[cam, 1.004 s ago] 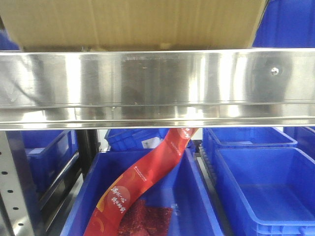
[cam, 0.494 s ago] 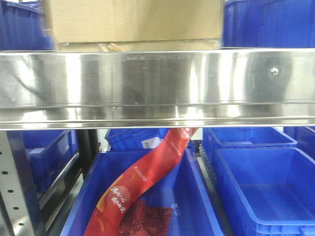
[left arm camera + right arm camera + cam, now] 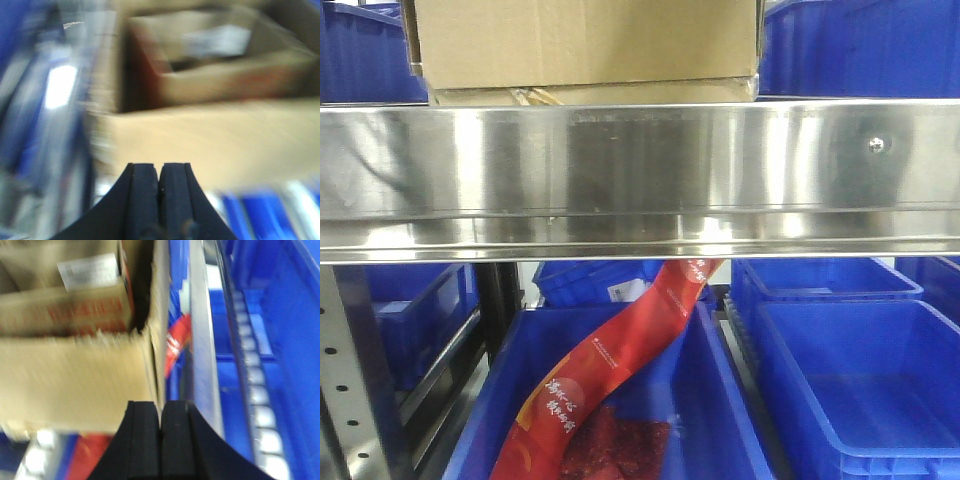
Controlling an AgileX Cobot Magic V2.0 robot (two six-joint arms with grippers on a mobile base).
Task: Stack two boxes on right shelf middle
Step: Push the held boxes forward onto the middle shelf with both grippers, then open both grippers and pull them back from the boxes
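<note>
A plain brown cardboard box (image 3: 585,45) stands on the stainless-steel shelf (image 3: 640,180), just behind its broad front rail. A thin cardboard edge with a yellowish scrap (image 3: 535,97) shows under it. In the blurred left wrist view my left gripper (image 3: 160,167) is shut and empty, low in front of the box's pale face (image 3: 215,135). A second cardboard box with red print and a white label (image 3: 215,60) sits behind. My right gripper (image 3: 161,405) is shut and empty at the box's right corner (image 3: 70,380), with the printed box (image 3: 85,305) beyond it.
Blue plastic bins stand on the shelf either side of the box (image 3: 860,45) and below the rail (image 3: 860,390). The lower middle bin (image 3: 710,400) holds a red packet strip (image 3: 620,350). A grey perforated post (image 3: 345,380) is at lower left. The rail also shows in the right wrist view (image 3: 200,350).
In the front view the box has shrunk from spanning nearly the whole rail to a narrower shape, so it has moved farther back onto the shelf. Blue bins now show on both sides.
</note>
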